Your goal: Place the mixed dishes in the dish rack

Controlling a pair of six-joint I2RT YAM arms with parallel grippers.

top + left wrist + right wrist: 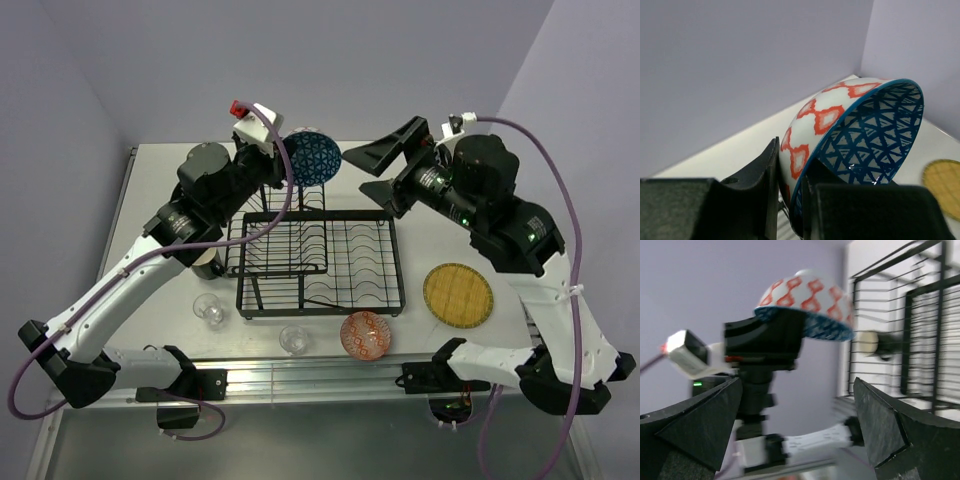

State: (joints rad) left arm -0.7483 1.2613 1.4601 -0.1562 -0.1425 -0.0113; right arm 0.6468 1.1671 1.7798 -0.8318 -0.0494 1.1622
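Note:
My left gripper (pixel 290 158) is shut on the rim of the small blue patterned bowl (pixel 312 157), holding it on edge in the air over the back of the dish rack (pixel 320 262). In the left wrist view one finger lies on the bowl's (pixel 855 125) red-and-white outside and the other on its blue inside. My right gripper (pixel 368 165) stands open just right of the bowl, with nothing between its fingers (pixel 695 420); its camera sees the bowl (pixel 805 297) and the rack (pixel 925 335). On the table lie the yellow plate (pixel 459 294), the orange-red bowl (pixel 365 335) and two glass cups (pixel 209 308) (pixel 295 339).
A black mug (pixel 208 265) stands left of the rack, partly hidden under my left arm. The rack's slots hold nothing. The table's near edge runs just in front of the cups and the orange-red bowl; walls close in at the back and right.

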